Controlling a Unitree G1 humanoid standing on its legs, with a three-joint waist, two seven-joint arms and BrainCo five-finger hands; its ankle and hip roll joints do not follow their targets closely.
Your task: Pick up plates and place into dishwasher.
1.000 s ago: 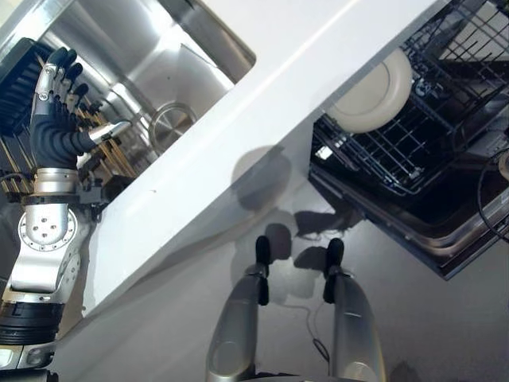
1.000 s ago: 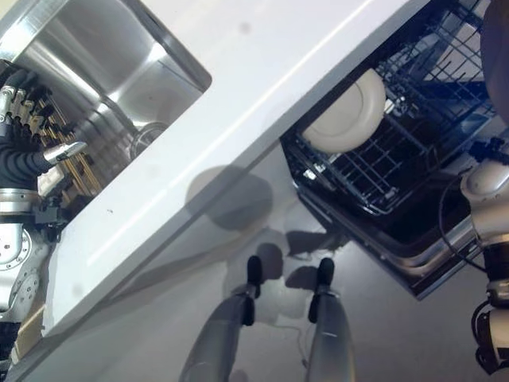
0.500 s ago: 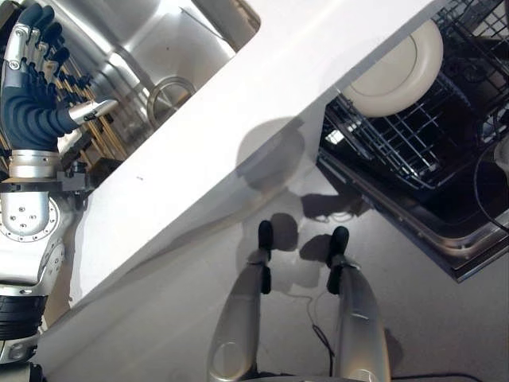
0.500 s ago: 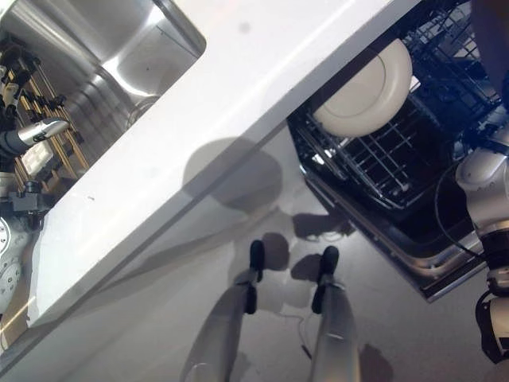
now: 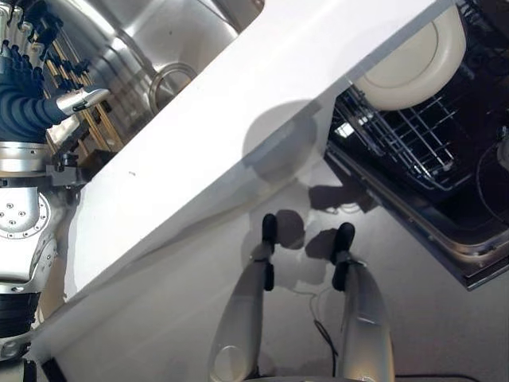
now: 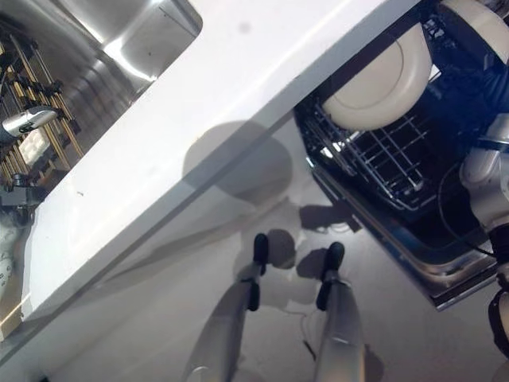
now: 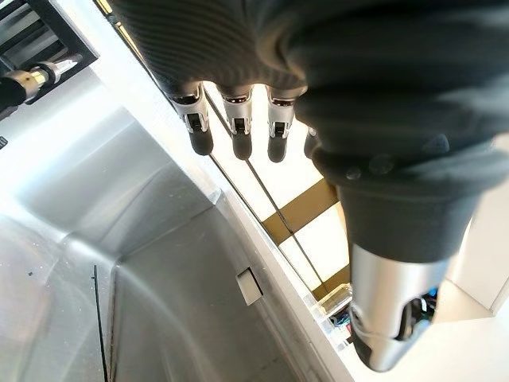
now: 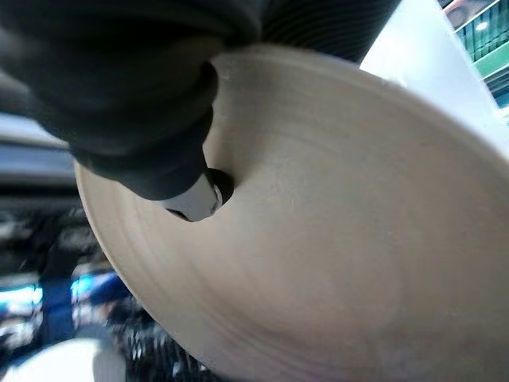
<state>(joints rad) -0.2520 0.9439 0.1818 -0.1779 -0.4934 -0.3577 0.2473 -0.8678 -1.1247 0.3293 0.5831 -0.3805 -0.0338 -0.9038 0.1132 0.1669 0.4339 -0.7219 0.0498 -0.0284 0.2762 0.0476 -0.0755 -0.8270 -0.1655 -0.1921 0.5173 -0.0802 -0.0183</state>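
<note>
Right robot hand grips a cream plate over the dishwasher rack — left robot hand open above the sink.

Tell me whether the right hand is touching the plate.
Touching. In the right wrist view the right hand's thumb presses on the cream plate's face, with no gap showing at its tip.

Two cream plates: one stands on edge in the rack, a second is above it at the view's corner. One dishwasher rack. One steel sink. One white counter.
</note>
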